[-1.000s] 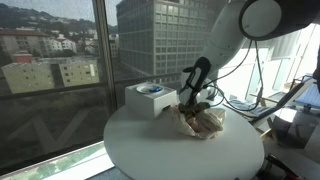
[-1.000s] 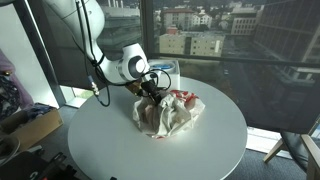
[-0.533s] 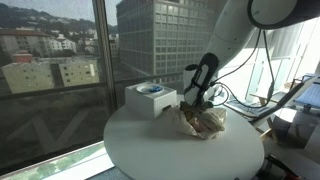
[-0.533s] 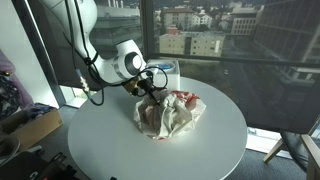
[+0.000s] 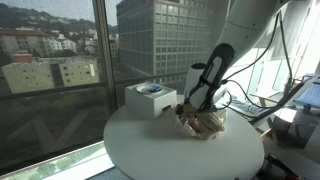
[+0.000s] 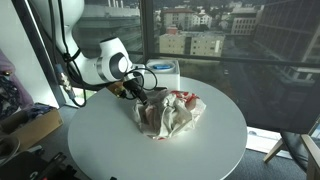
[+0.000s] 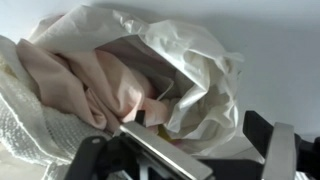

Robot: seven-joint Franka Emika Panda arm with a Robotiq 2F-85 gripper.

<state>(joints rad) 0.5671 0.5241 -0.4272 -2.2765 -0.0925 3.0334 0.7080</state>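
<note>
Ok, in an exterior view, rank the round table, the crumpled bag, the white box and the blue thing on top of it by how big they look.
1. round table
2. white box and crumpled bag: about alike, so not ranked
3. blue thing on the box

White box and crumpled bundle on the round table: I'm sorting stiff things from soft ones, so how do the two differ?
The white box has straight edges and flat sides; the crumpled bundle is a wrinkled, shapeless heap. The box is plain white with a blue patch on top; the bundle mixes white, pinkish and red. Both rest on the round table.
</note>
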